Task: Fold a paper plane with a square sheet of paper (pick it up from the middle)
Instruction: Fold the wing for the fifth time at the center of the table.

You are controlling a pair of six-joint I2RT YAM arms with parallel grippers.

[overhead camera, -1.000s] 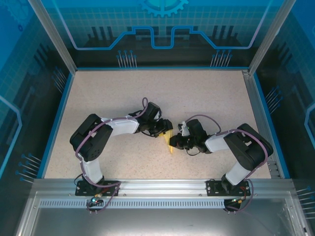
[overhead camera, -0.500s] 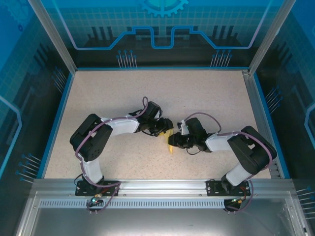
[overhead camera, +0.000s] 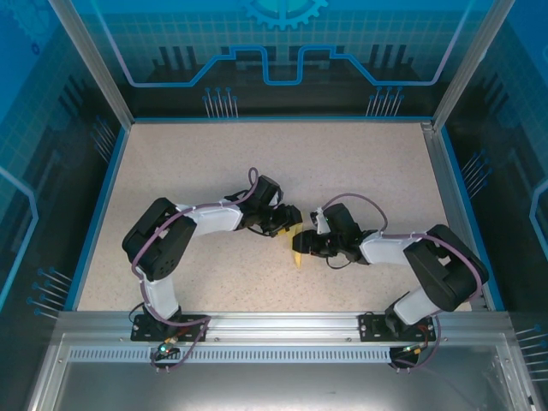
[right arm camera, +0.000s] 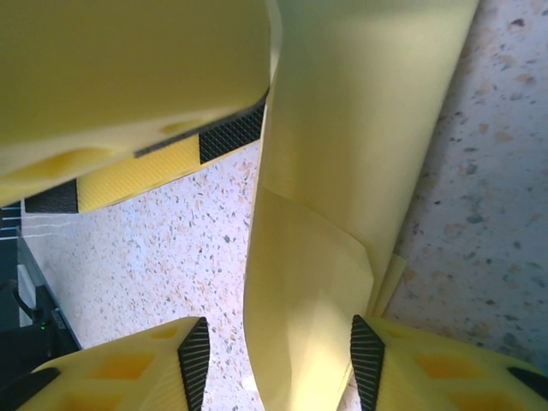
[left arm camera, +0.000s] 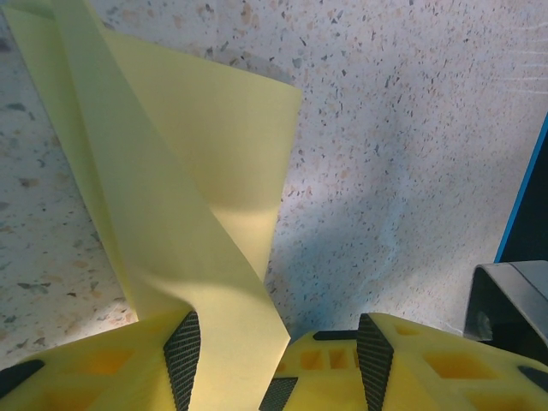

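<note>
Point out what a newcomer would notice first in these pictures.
The pale-yellow paper, partly folded, stands out at mid-table. The left gripper and right gripper meet at it, both with jaws open around it. Blue-lit walls ring the speckled table.

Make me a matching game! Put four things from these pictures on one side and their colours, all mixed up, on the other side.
Things:
1. paper
2. table
3. cable
4. table rim

Colours:
A. purple
B. speckled beige
C. blue
D. pale yellow

Right pairs: 1-D, 2-B, 3-A, 4-C.
</note>
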